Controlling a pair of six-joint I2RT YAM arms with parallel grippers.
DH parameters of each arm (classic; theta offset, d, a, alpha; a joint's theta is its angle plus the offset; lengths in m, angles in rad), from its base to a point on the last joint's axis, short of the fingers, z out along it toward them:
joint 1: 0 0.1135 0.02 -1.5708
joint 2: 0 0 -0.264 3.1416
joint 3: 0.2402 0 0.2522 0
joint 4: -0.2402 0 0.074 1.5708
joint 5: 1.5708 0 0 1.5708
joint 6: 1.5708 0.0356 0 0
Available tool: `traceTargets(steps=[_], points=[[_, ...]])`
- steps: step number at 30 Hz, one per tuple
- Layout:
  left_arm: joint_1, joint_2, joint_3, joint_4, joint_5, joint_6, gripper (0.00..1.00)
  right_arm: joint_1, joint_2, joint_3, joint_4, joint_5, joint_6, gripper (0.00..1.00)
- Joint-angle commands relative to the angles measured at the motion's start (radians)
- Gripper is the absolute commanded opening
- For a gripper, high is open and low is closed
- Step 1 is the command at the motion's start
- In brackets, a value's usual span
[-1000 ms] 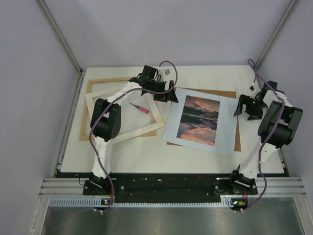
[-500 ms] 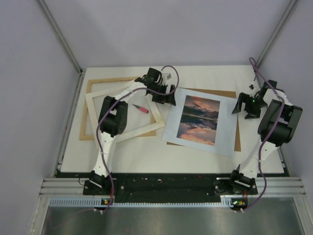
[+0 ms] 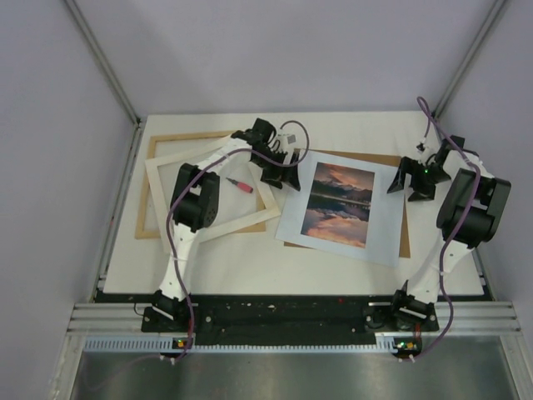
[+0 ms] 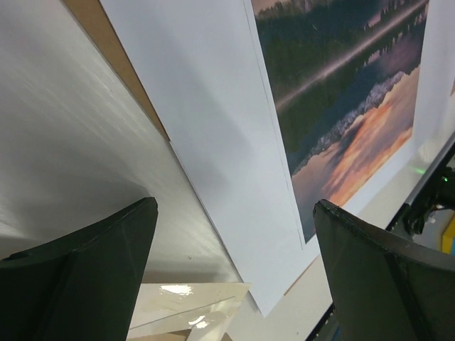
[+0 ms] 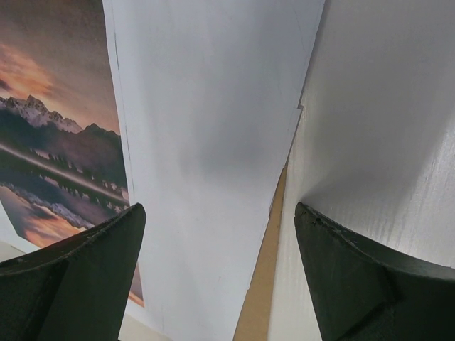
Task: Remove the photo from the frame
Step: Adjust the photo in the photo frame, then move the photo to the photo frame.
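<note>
The photo (image 3: 340, 204), a white sheet printed with an orange-and-blue mountain sunset, lies flat on a brown backing board (image 3: 404, 237), right of centre. The light-wood frame (image 3: 144, 204) lies empty at the left, with its pale mat (image 3: 265, 210) skewed across it. My left gripper (image 3: 285, 173) hangs open just above the photo's upper left edge, and in the left wrist view the left gripper (image 4: 234, 204) has the photo (image 4: 213, 106) between its spread fingers. My right gripper (image 3: 408, 178) is open over the photo's upper right edge. In the right wrist view the right gripper (image 5: 219, 208) straddles the photo (image 5: 206, 106), holding nothing.
A small red-handled tool (image 3: 239, 185) lies inside the mat opening. The backing board (image 5: 259, 298) shows as a brown strip under the photo's right edge, and the board (image 4: 106, 35) also shows along its left edge. The mat's corner (image 4: 185, 312) lies close under the left gripper.
The left gripper has shifted a little nearer, onto the photo's left edge. The right gripper has moved left over the photo's right edge. The photo has not moved.
</note>
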Motion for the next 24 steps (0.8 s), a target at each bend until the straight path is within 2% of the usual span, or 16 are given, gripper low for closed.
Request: traceTargets(steps=[1,12,24], points=[[-0.008,0.055,0.003,-0.196,0.055,0.065,0.98,0.009,0.05,-0.049,-0.024,0.007,-0.02,0.86],[-0.017,0.126,0.023,-0.294,0.161,0.116,0.99,0.009,0.041,-0.097,-0.019,0.01,-0.04,0.86],[0.003,0.132,0.009,-0.221,0.276,0.058,0.98,0.008,0.042,-0.147,-0.012,-0.004,-0.06,0.86]])
